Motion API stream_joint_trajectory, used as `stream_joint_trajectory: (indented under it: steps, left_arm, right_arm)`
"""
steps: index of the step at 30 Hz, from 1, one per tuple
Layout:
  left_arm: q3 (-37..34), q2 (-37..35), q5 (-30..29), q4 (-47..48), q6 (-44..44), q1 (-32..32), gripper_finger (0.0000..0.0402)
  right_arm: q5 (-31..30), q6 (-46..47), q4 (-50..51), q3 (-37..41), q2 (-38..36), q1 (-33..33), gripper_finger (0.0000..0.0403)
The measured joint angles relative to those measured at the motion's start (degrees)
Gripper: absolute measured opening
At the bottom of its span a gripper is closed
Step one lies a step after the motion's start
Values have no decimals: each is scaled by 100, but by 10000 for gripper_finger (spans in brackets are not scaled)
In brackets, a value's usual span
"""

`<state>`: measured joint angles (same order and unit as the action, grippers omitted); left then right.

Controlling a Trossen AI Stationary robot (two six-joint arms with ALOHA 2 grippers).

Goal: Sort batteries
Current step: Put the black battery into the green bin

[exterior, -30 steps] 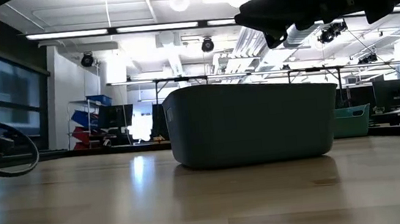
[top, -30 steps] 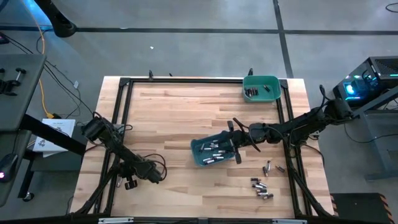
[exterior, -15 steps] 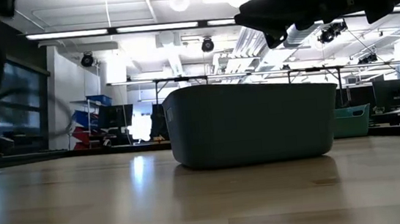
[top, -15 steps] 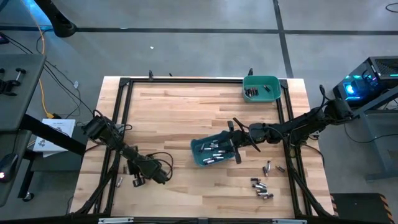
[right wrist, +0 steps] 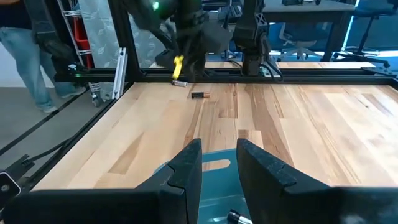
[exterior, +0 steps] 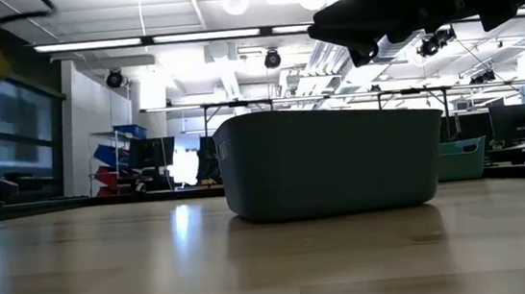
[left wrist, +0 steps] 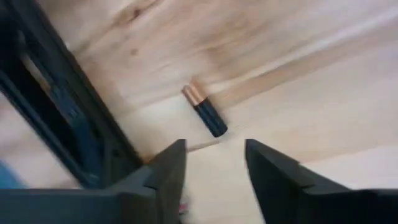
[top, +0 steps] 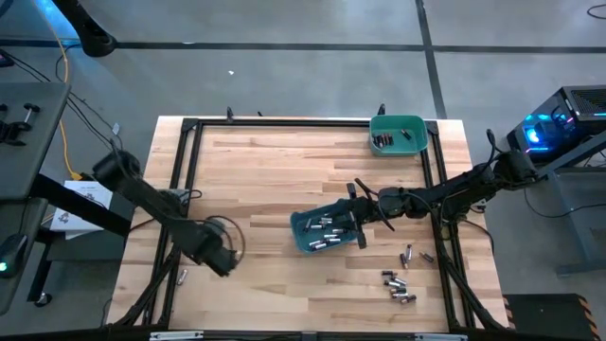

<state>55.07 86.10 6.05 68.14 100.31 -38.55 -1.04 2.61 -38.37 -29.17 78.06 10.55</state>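
Picking up a stray cell looks like the step in hand here. The left tool (left wrist: 214, 149) is hung low over the table (left wrist: 323, 81) with its two fingers spread and nothing between them. One dark battery (left wrist: 204, 111) with a copper-coloured end is lying flat just ahead of the fingertips, roughly in line with the gap and close to the black frame rail (left wrist: 56, 118) off to one side of the tool.

The right tool (top: 363, 220) is parked over the near edge of a teal bin (top: 295, 227), fingers a little apart, and no cell can be made out in them. A heap of batteries (top: 322, 227) is already sitting in that bin right under the tool. More loose batteries (top: 398, 289) are scattered on the table a bit behind and to the side of it, and a second teal bin (top: 417, 121) with a few cells is well away at the far corner.

Next move, as a guess: the left tool would need to be pushed forward and dropped so the cell ends up between the fingers, probably turned a bit since the cell lies at a slant, then pinched. The rail nearby could get clipped, so not much room for slop.
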Motion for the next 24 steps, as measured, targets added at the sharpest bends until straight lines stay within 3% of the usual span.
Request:
stream_joint_trajectory:
  steps: [3, 7, 14, 24]
  left_arm:
    - [-324, -425, -269, -530, 1239, -225, 202]
    - [-689, -507, -629, -871, 2222, -402, 221]
    - [-1215, -479, -1260, -1833, 2342, -195, 212]
    - [-1229, 80, -1076, -2473, 1411, 199, 144]
  right_arm:
    - [0, -2, 4, 0, 0, 0, 94]
    - [0, -2, 54, 0, 0, 0, 94]
    - [0, -11, 208, 0, 0, 0, 94]
    - [0, -9, 221, 0, 0, 0, 94]
